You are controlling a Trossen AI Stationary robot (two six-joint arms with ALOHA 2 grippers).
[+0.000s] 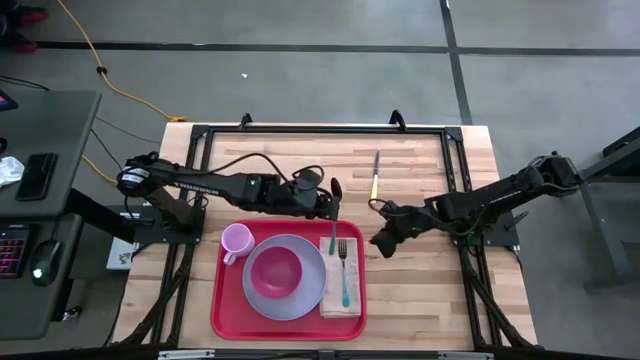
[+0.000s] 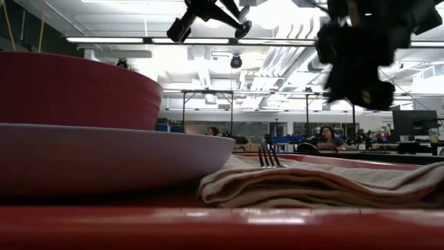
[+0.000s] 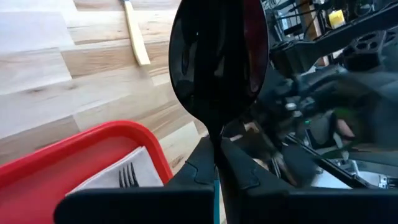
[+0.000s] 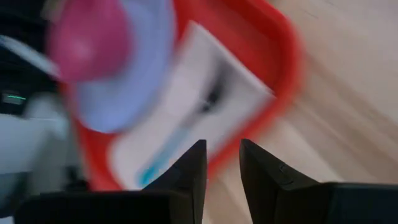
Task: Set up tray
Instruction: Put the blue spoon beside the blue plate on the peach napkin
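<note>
The red tray [image 1: 222, 310] lies at the near middle of the wooden table [image 1: 420, 300], already carrying a pink cup [image 1: 236, 240] at its left edge, a lavender plate [image 1: 310, 290] with a pink bowl [image 1: 274, 268] on it, and to the right a folded napkin [image 1: 338, 300] with a teal-handled fork [image 1: 344, 272] lying along it. The left gripper [image 1: 332, 200] hangs just past the tray's far rim, above the napkin's far end, its fingers nearly closed on the handle of a dark spoon [image 3: 217, 56], which the left wrist view shows standing up between them. So the step in hand looks like bringing the spoon to the place setting; the next move would call for lowering it beside the fork onto the napkin and releasing it without nudging the fork. Farther right, a wooden-handled knife [image 1: 375, 175] lies on the bare table beyond the tray, probably the piece left to fetch. The right gripper [image 1: 383, 243] hovers just off the tray's right edge, fingers a little apart and holding nothing. No brand, label or writing can be read anywhere.
</note>
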